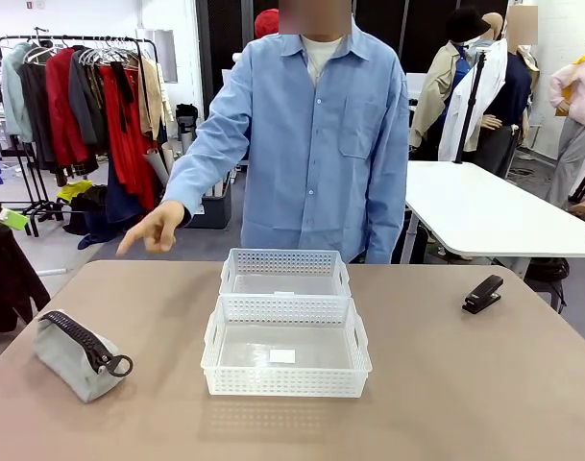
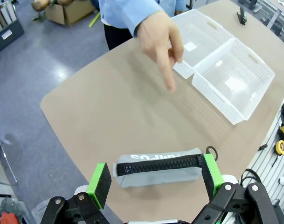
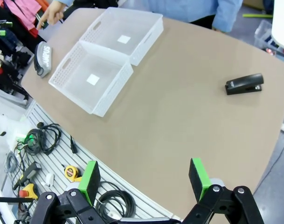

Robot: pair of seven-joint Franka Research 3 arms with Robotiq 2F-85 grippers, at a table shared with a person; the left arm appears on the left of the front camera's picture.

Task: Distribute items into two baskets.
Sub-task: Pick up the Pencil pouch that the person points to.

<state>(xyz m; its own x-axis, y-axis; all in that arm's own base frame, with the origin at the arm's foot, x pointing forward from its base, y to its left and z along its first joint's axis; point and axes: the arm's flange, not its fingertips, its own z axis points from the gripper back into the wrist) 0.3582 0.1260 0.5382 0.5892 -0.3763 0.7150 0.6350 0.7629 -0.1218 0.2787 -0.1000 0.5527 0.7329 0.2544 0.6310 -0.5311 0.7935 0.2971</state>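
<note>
You were looking across a broad, matte tan tabletop (image 1: 465,384) at a person (image 1: 311,144) in a light blue button-up shirt over a white tee, who stood at its far edge. Behind them, to your left, a metal clothes rail (image 1: 61,39) carried hanging garments, a long red one (image 1: 124,125) among grey and beige. A white-topped table (image 1: 484,206) stood at the back on your right, with a black upright pole (image 1: 470,96) beside it. On your own side, a grey slatted panel (image 3: 93,154) ran along the tabletop's near edge and held a yellow tape measure (image 3: 72,173) and coiled black cables (image 3: 44,138). A brown cardboard box (image 2: 67,11) sat on the glossy blue-grey floor (image 2: 34,70).
</note>
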